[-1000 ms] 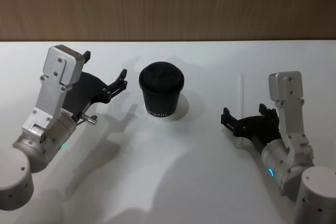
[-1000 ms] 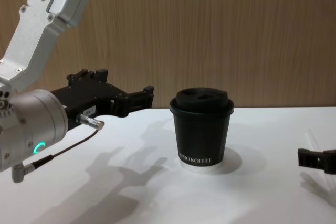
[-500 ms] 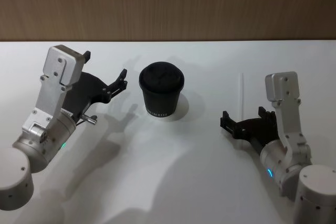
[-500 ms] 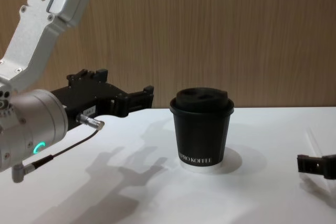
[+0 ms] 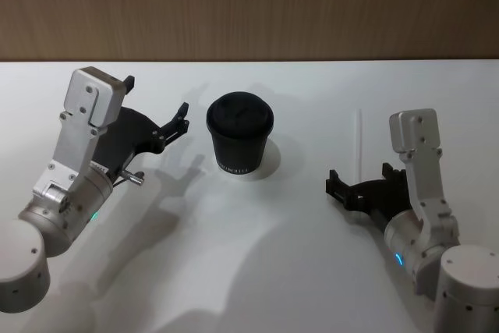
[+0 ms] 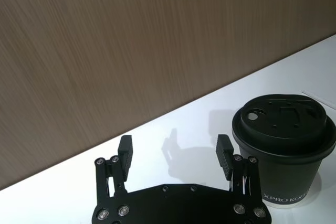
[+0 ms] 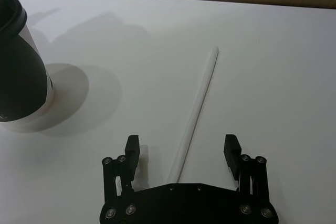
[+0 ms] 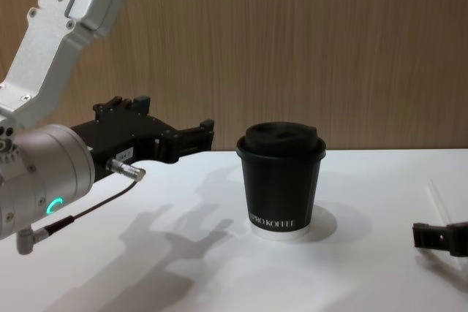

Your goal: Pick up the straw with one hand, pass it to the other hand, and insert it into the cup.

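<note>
The white straw (image 5: 358, 146) lies flat on the table, to the right of the cup, pointing away from me. In the right wrist view the straw (image 7: 197, 109) runs between the open fingers of my right gripper (image 7: 181, 141), untouched. That right gripper (image 5: 359, 177) hovers low over the straw's near end. The black lidded cup (image 5: 239, 143) stands upright mid-table, with white lettering on the cup (image 8: 281, 180) in the chest view. My left gripper (image 5: 156, 97) hangs open and empty above the table, just left of the cup (image 6: 283, 145).
The white table (image 5: 257, 271) is bare in front of the cup and between the arms. A brown wood wall (image 5: 249, 5) runs along its far edge. A thin black cable (image 8: 95, 206) hangs under the left wrist.
My right gripper has sunk a little and shifted slightly left over the straw's near end, still open. The left arm, cup and straw have not moved.
</note>
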